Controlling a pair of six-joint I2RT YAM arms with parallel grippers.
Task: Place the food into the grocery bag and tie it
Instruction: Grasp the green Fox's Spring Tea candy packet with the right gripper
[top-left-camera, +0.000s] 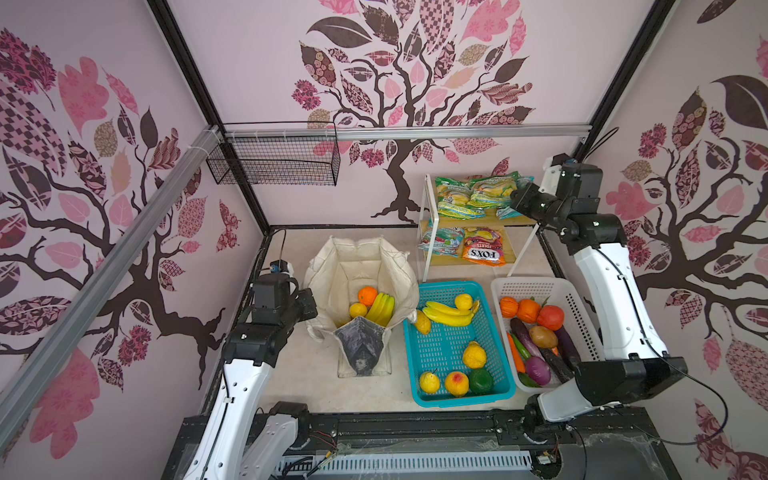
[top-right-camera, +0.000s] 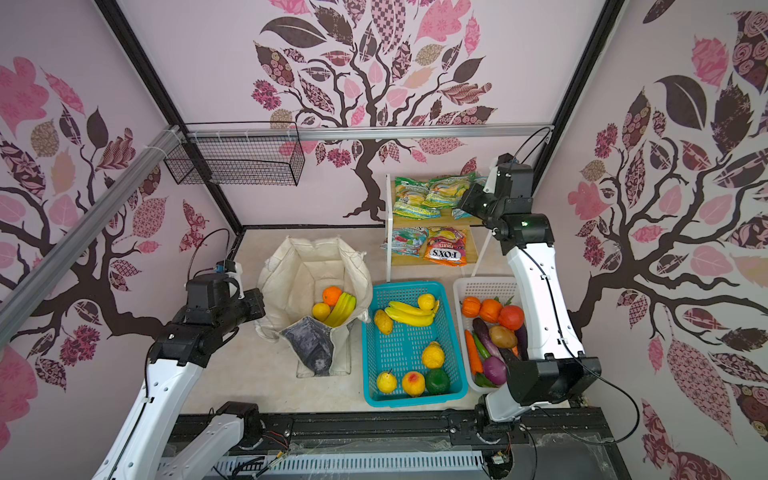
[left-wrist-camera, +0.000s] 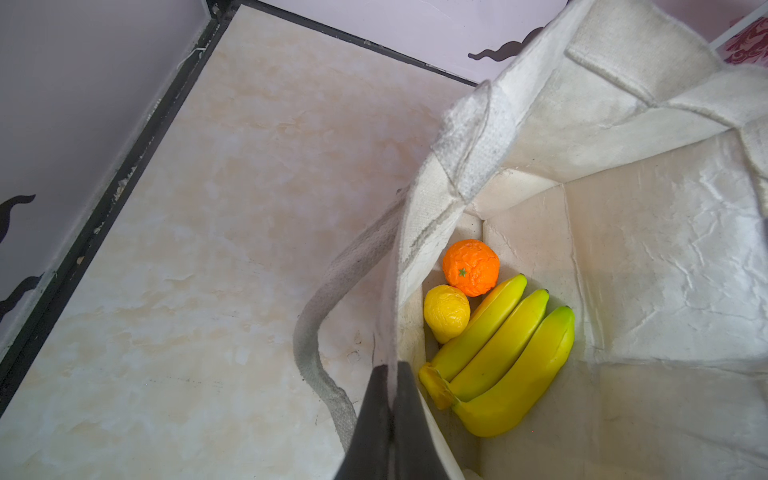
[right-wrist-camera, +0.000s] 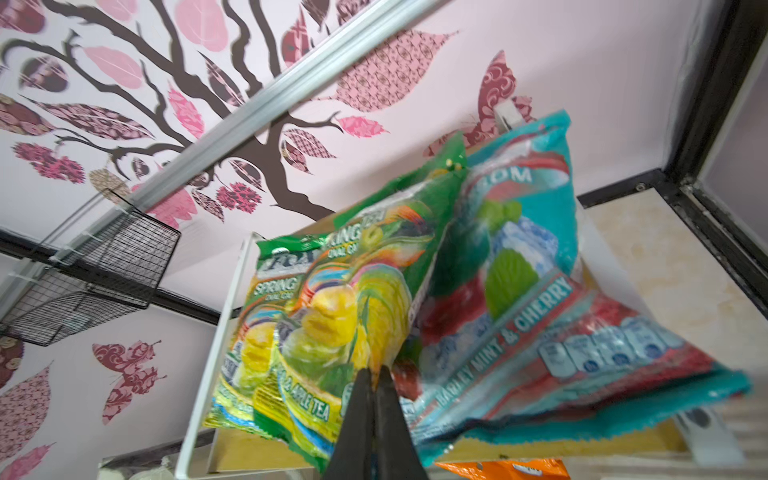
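Packing: left end effector (left-wrist-camera: 392, 368) pinches the grocery bag (left-wrist-camera: 457, 145) rim; right end effector (right-wrist-camera: 376, 370) clamps a green packet (right-wrist-camera: 332, 316), probably bound for that bag next

Tabletop (top-left-camera: 311, 386): tote (top-left-camera: 328, 274), teal basket (top-left-camera: 461, 397), white basket (top-left-camera: 540, 286)

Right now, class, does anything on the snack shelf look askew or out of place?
Yes. On the top level of the shelf, the teal packet is tilted up and crumpled against the green packets instead of lying flat. Nothing looks spilled or torn.
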